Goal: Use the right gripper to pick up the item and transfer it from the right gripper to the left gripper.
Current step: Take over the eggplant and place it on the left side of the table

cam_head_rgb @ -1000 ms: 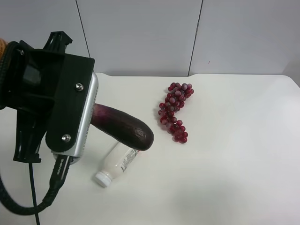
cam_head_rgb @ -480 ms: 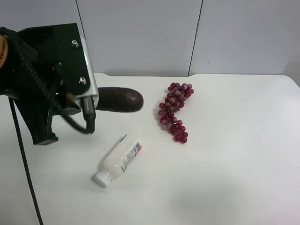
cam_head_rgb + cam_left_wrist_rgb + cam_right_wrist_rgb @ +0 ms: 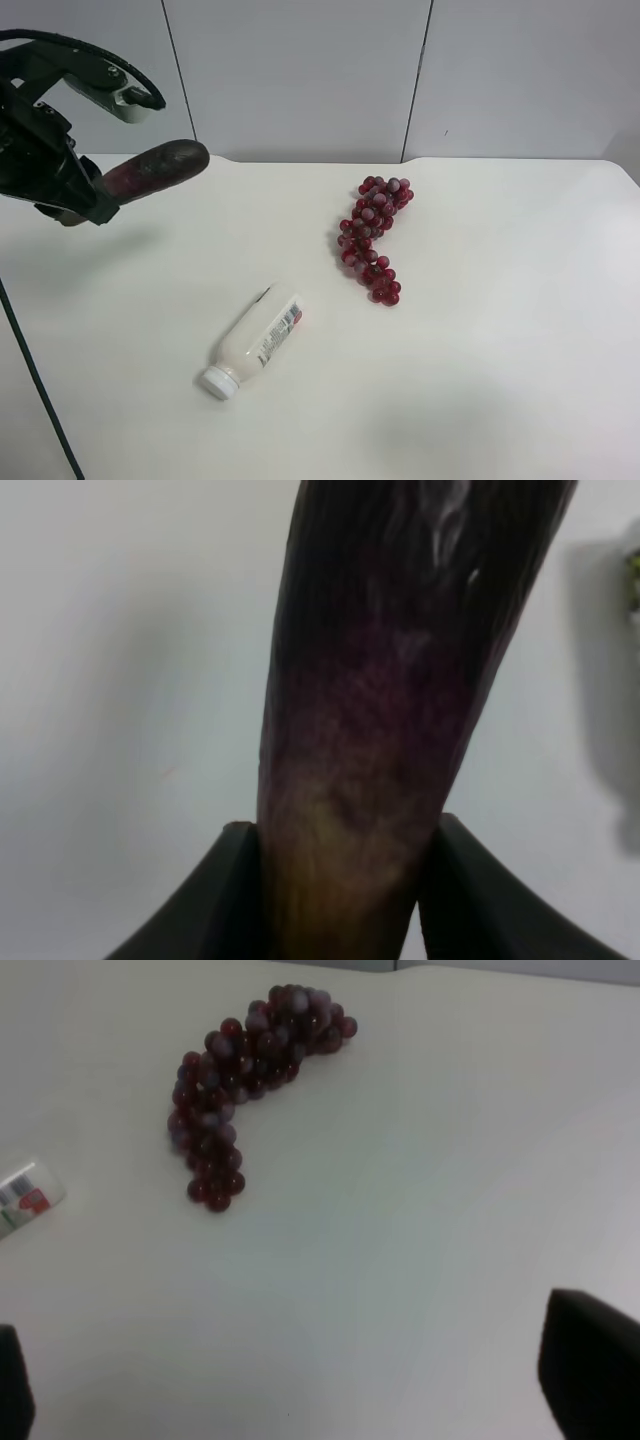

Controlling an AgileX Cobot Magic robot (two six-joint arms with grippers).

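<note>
up close, the right end effector gapes wide and empty over the white bench. nearest lies a white bottle on its side, red grapes beyond it. farther back, at the exterior view's left, the left end effector clamps the eggplant by its paler end, aloft, clear of the bench.

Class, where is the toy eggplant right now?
The eggplant is clamped in the left gripper, above the table at the exterior high view's upper left, far from the bottle and grapes.
</note>
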